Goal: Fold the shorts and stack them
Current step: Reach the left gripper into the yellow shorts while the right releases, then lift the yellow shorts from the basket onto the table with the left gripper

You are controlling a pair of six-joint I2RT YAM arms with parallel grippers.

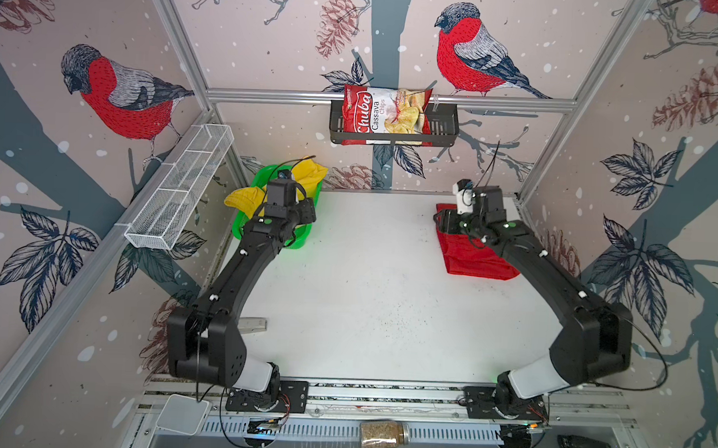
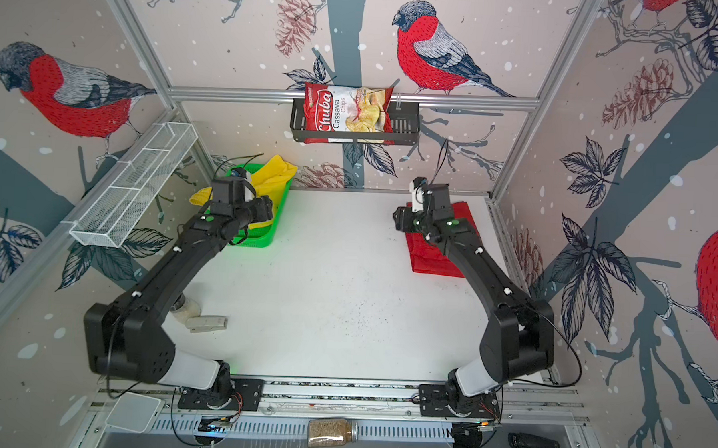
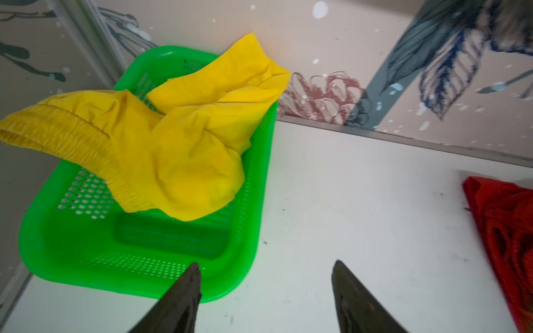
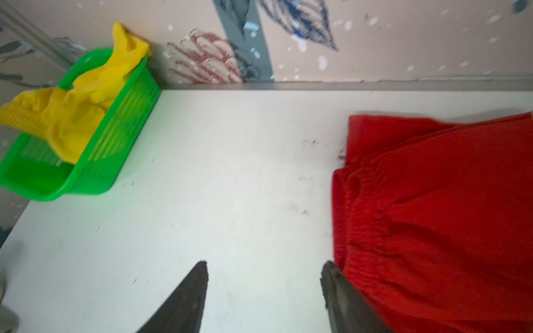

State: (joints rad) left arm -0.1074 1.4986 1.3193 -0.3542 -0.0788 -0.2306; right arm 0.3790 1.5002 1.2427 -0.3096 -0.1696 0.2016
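The left gripper (image 3: 266, 263) is released: its 2 dark fingers (image 3: 184, 294) stand wide apart with nothing between them. 1 fingertip hangs over the near rim of the green basket (image 3: 72, 248), the other over the bare white table (image 3: 360, 187). Ahead of this gripper, inside the basket, lie the yellow shorts (image 3: 178, 150), crumpled and not folded. Their elastic waist (image 3: 57, 129) spills over the basket's rim on the side away from the table's middle. 1 leg is draped up over the far rim, against the back wall.

The right gripper (image 4: 264, 262) is also released, its 2 fingers spread over bare table and gripping nothing. The red shorts (image 4: 432, 216) lie on the table just beside its outer finger, on the side toward the right wall. Their gathered edge runs close along that finger; whether cloth and finger touch, I cannot tell. In both top views the red shorts form a flat, roughly rectangular bundle, partly hidden under the right arm. From this gripper the basket and the yellow shorts are well apart, across the table toward the far left corner. The 2 pairs are not stacked.

On the back wall, beyond both grippers, a chips bag (image 1: 385, 112) sits in a black wall shelf (image 1: 444, 129). A white wire rack (image 1: 180, 188) hangs on the left wall.
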